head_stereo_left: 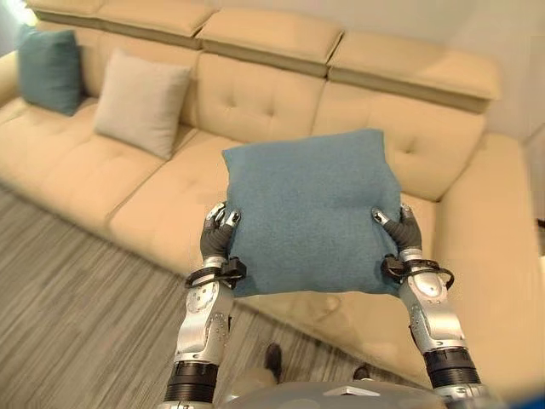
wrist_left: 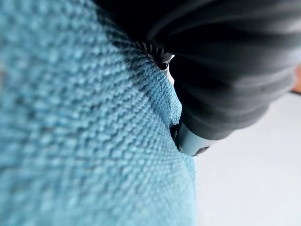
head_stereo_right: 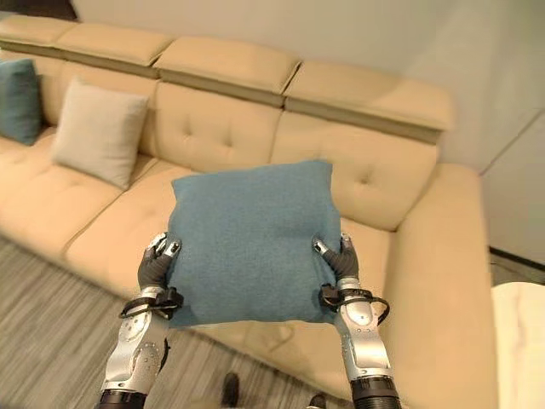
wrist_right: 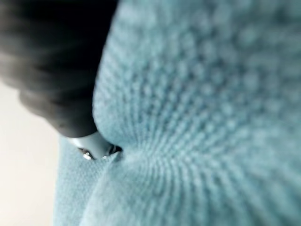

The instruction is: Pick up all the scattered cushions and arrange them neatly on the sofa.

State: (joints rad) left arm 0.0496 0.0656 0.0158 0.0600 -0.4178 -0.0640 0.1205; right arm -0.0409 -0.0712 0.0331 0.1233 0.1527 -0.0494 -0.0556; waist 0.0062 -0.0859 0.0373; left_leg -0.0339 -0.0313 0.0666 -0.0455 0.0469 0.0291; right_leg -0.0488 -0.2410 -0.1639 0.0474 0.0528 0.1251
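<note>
Three cushions: two teal, one beige. The left hand (head_stereo_left: 217, 239) and right hand (head_stereo_left: 400, 230) clamp one teal cushion (head_stereo_left: 311, 213) (fingers curled into its sides) above the sofa (head_stereo_left: 255, 106); the beige cushion (head_stereo_left: 140, 102) and other teal cushion (head_stereo_left: 49, 70) lean on its backrest. No writing shows.

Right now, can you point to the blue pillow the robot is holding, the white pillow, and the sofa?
Held blue cushion (head_stereo_left: 311, 213), left eye view, middle of its front face.
Beige cushion (head_stereo_left: 140, 102), left eye view, centre of its front.
Sofa (head_stereo_left: 77, 183), left eye view, bare seat near the front edge.
</note>
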